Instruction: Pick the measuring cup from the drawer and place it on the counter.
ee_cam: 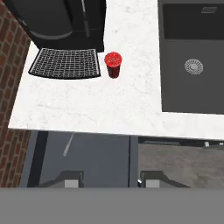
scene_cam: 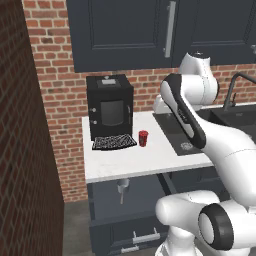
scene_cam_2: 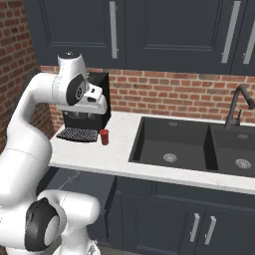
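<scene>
The drawer (scene_cam: 107, 200) stands pulled out under the counter (scene_cam: 130, 160), its dark inside in sight, also in the hand view as the drawer (ee_cam: 96, 159). The grey metallic measuring cup (scene_cam: 121, 187) lies near the drawer's back, its thin handle pointing toward the front. From the hand camera, just the measuring cup's handle (ee_cam: 68, 145) pokes out below the counter (ee_cam: 87, 105) edge; the bowl is hidden. My gripper (ee_cam: 111, 180) hangs high above the counter's front edge and the drawer, open, with nothing between its fingertips (ee_cam: 72, 179).
A small red cup (scene_cam: 143, 138) stands on the counter beside the black coffee machine (scene_cam: 110, 106) and its drip grille (ee_cam: 64, 63). To the right lie the dark sink (scene_cam_2: 172, 144) and faucet (scene_cam_2: 238, 107). A brick wall (scene_cam: 25, 150) closes the left side.
</scene>
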You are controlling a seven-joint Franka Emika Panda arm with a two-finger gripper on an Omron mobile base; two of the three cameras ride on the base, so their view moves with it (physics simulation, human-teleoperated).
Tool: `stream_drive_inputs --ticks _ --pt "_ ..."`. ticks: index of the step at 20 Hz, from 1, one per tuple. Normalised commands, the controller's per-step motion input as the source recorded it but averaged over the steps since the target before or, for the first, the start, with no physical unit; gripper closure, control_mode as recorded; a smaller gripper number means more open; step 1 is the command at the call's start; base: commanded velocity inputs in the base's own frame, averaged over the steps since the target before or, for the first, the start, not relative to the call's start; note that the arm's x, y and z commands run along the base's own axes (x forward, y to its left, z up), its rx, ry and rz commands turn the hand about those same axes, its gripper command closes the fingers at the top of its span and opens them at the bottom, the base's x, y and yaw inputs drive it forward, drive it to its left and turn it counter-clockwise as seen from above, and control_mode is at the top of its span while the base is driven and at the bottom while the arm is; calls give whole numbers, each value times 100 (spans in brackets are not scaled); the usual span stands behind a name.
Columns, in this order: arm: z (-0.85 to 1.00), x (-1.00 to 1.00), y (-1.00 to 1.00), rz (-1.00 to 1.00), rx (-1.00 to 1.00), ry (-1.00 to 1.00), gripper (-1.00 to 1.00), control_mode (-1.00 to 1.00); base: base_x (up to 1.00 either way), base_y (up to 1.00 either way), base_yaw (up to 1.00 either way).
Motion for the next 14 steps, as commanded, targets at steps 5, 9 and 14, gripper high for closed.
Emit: stream_drive_inputs --ticks 5,9,14 --pt "-5 -19 0 0 0 0 -100 -100 0 0 0" --pt "-41 -59 -1 0 0 0 -100 -100 0 0 0" --pt "-63 -32 0 0 0 3 -100 -100 0 0 0"
